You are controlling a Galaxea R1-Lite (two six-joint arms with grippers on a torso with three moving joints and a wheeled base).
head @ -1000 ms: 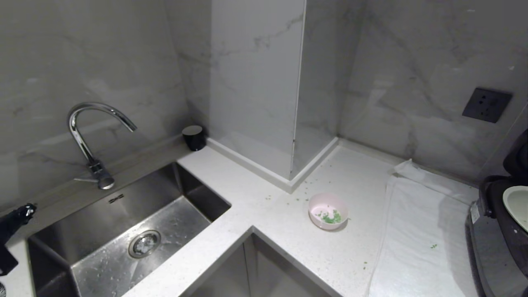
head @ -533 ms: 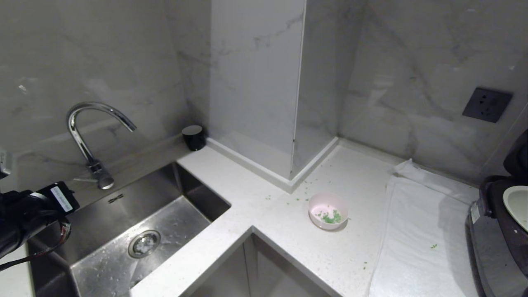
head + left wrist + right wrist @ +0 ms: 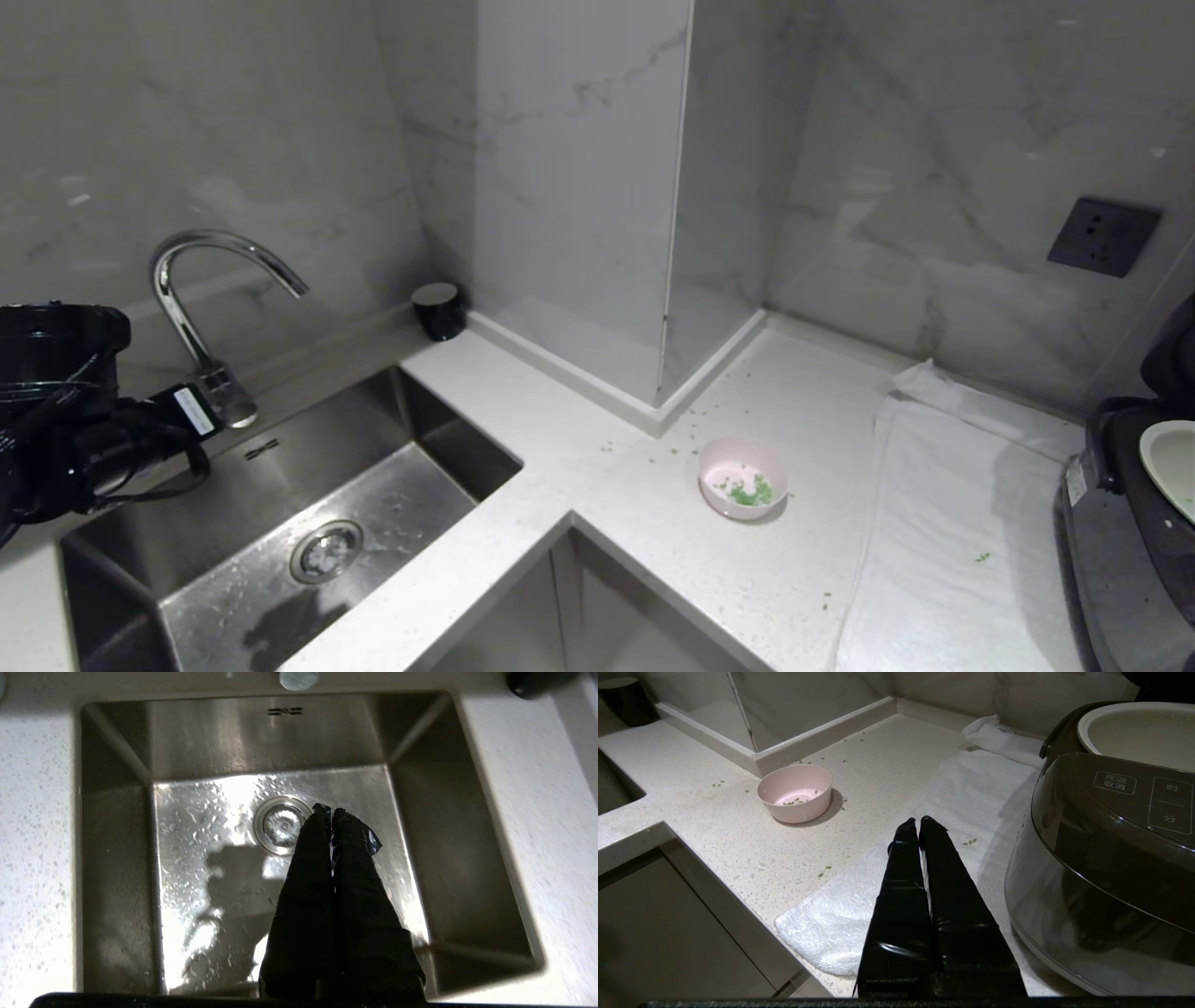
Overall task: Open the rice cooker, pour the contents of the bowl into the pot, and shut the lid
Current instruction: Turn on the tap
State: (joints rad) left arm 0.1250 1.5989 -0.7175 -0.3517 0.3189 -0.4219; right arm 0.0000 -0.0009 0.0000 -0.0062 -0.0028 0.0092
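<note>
**Two pincers pressed together, bowl alone on the counter**

One small round bowl [image 3: 743,478], pink outside and inside, is seen standing upright on the pale speckled counter [image 3: 644,532], and every place below is given from it. A little heap of contents [image 3: 747,491], bright green bits mixed with some white, is held in its bottom. Loose green bits are scattered on the counter behind the bowl and on the white towel [image 3: 943,532] spread to its right. Farther right, at the picture's edge, the rice cooker [image 3: 1134,541] is seen on the towel's far side: dark brown, rounded, with a front button panel. Its lid [image 3: 1178,359] is raised, and the pale round pot [image 3: 1169,459] is exposed inside the body.

To the bowl's left the counter is cut by the steel sink [image 3: 280,551], with its curved faucet [image 3: 201,308] behind it. Behind the bowl a wall column juts out, and its base trim is kept just apart from the bowl. In front of the bowl the counter ends at a notched edge. Bare counter is left all round the bowl.

The left gripper [image 3: 331,812] is held over the sink, well left of the bowl, its fingers pressed together on nothing. The right gripper [image 3: 918,821] is poised above the towel, between bowl and cooker, likewise closed and empty.
</note>
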